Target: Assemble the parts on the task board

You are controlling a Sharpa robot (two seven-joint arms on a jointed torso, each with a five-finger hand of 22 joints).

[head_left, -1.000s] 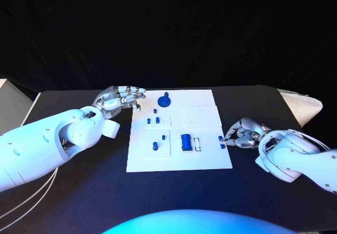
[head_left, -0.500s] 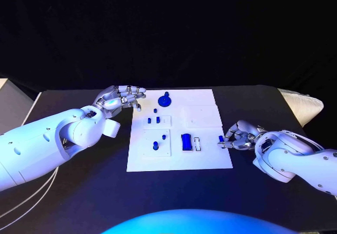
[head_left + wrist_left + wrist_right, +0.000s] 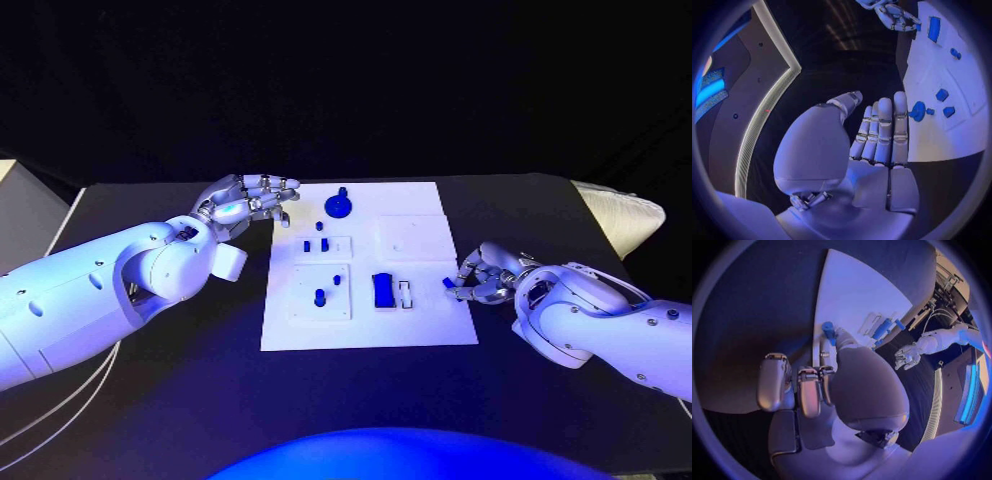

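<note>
Progress looks early, I'd say; left hand (image 3: pixel 248 203) hovers w/ fingers mostly extended, grasping nothing, by the task board (image 3: pixel 433 330) far-left corner; parts (image 3: pixel 382 290) mostly lie loose mid-board; right hand (image 3: pixel 483 277) pinches a small blue peg (image 3: pixel 827 329) at the right edge, not yet seated.

black table (image 3: pixel 173 390), white pillow-like object (image 3: pixel 623 215)

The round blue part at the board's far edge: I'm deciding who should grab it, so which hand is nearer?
Left. The left hand hovers just beside the task board's far corner, close to the round blue part; the right hand sits at the board's opposite edge, nearer the robot.
</note>
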